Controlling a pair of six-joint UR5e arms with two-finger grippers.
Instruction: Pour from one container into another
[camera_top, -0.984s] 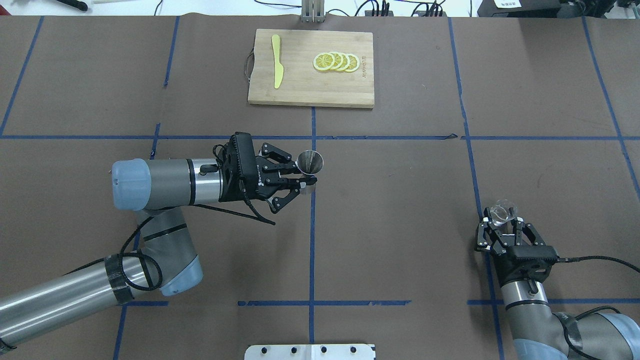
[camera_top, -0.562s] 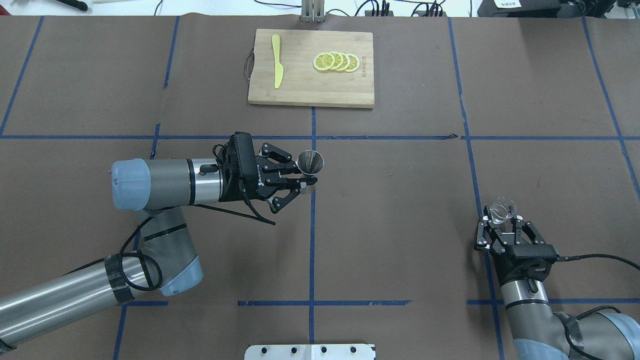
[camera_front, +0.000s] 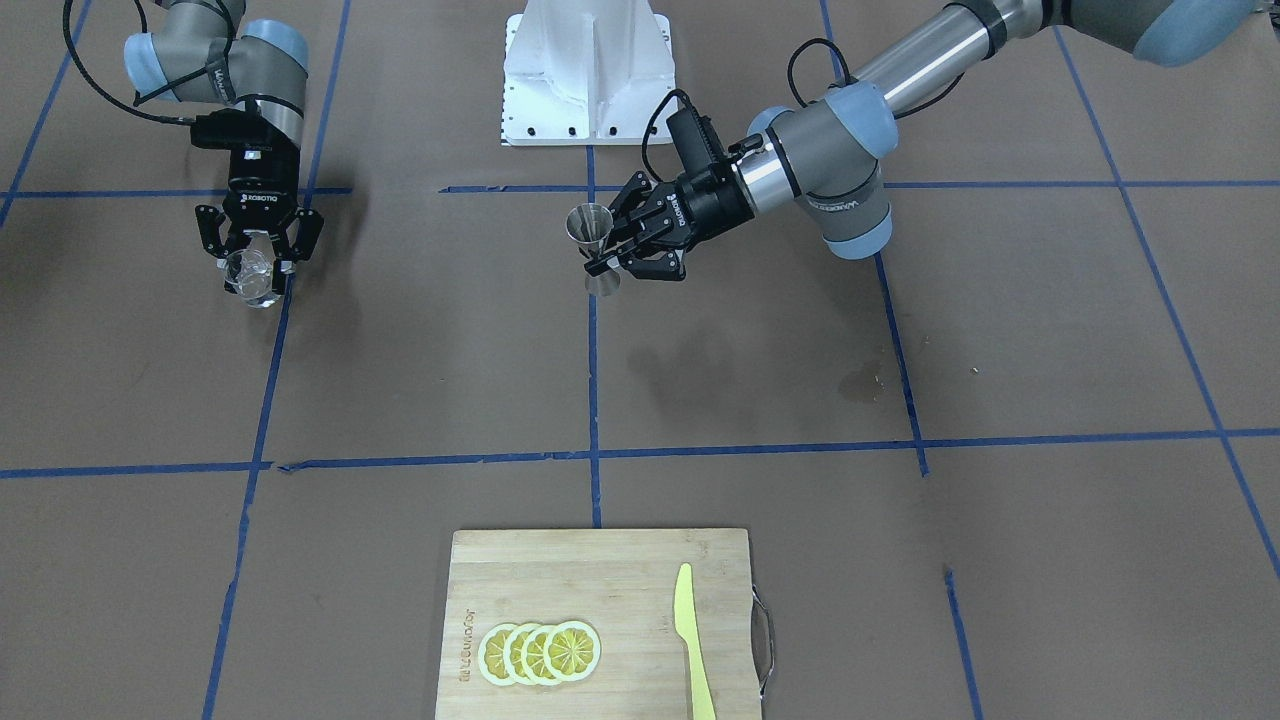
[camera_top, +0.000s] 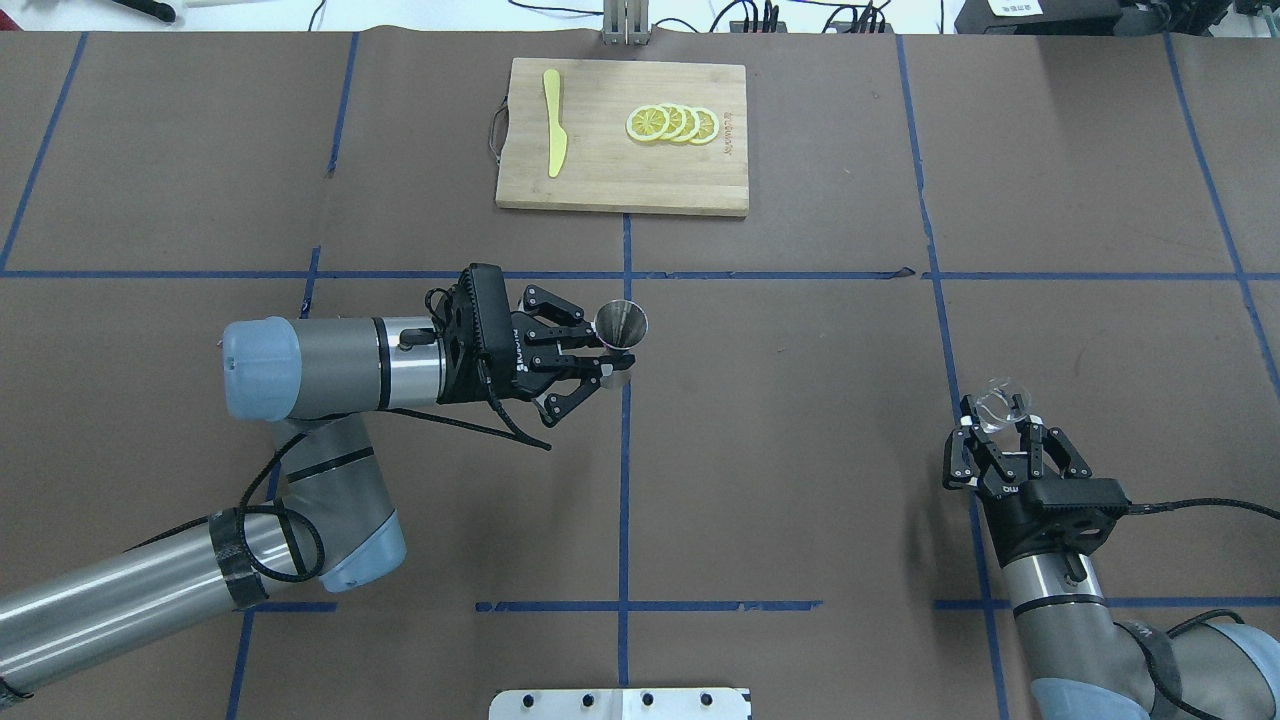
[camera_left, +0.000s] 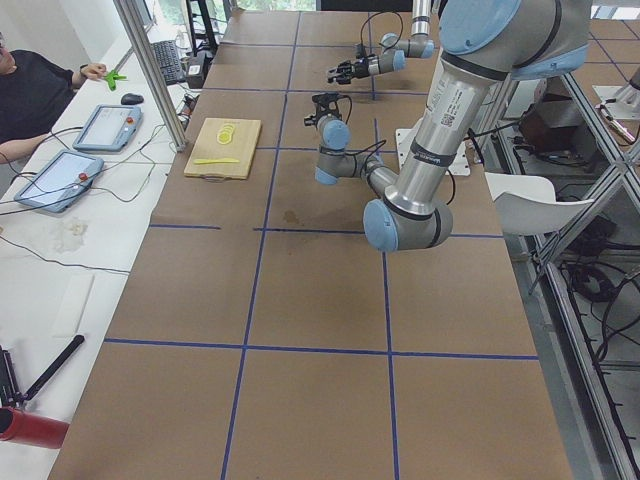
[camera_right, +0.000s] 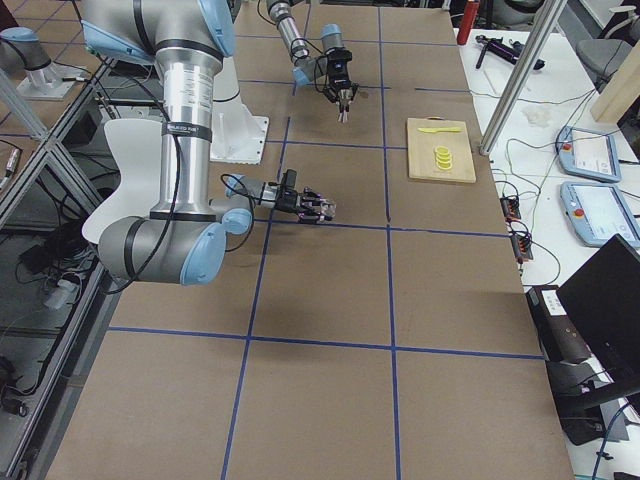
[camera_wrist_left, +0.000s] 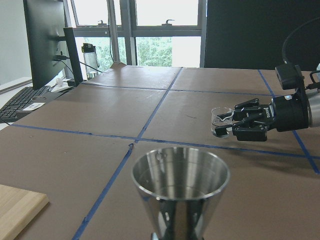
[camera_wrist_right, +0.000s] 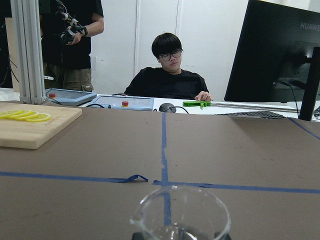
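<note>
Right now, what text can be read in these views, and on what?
"ROBOTIQ": body of the right tool.
"HUAWE", cut by the frame edge: the monitor.
Too small or blurred: cutting board engraving, left arm elbow lettering, any clear cup marks.
None on the jigger.

jigger (camera_wrist_left: 180, 185): polished metal, mirror-glossy, smooth. 
cup (camera_wrist_right: 181, 215): clear, glossy, smooth; glass or plastic, can't tell. 
table cover (camera_top: 800, 400): matt brown paper, w/ blue tape lines (camera_top: 624, 480). 
cutting board (camera_top: 600, 180), far edge of table: pale wood, matt, grain visible. 
knife (camera_top: 554, 125): yellow, plastic-looking, smooth. 
left arm (camera_top: 100, 600): satin metal tube, pale-blue plastic-looking joint caps.
</note>
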